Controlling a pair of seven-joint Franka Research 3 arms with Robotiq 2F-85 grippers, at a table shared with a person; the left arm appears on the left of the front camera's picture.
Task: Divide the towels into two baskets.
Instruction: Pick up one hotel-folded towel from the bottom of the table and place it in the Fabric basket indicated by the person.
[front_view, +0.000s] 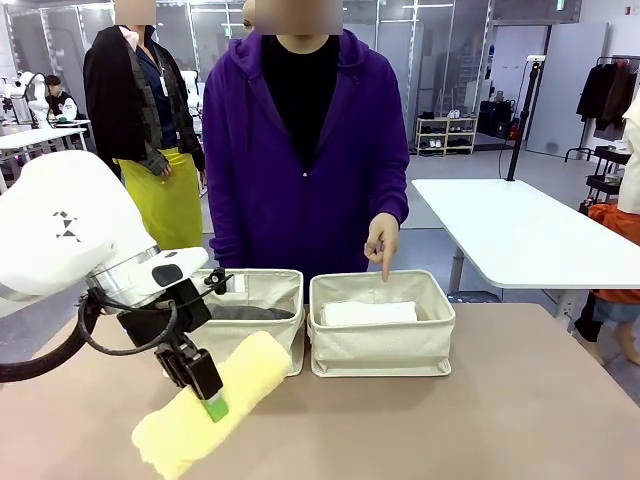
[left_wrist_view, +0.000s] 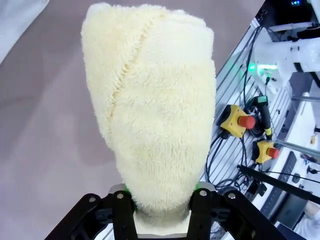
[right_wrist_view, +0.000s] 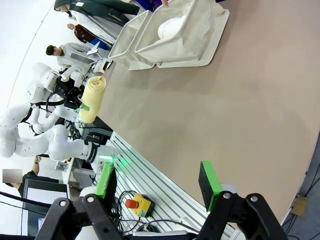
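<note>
Two baskets sit side by side; the person's hand points into the right basket, beside the left basket. Left gripper clamps the pale yellow towel in front of them, lifted for carrying. Right gripper waits wide, empty.

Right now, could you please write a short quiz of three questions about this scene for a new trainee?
1. True or false: the left tool is shut on the pale yellow towel.
2. The person's hand points into which basket? A. left basket B. right basket
3. Fill in: the right basket holds a ____ towel.

Key: 1 true; 2 B; 3 white.
</note>
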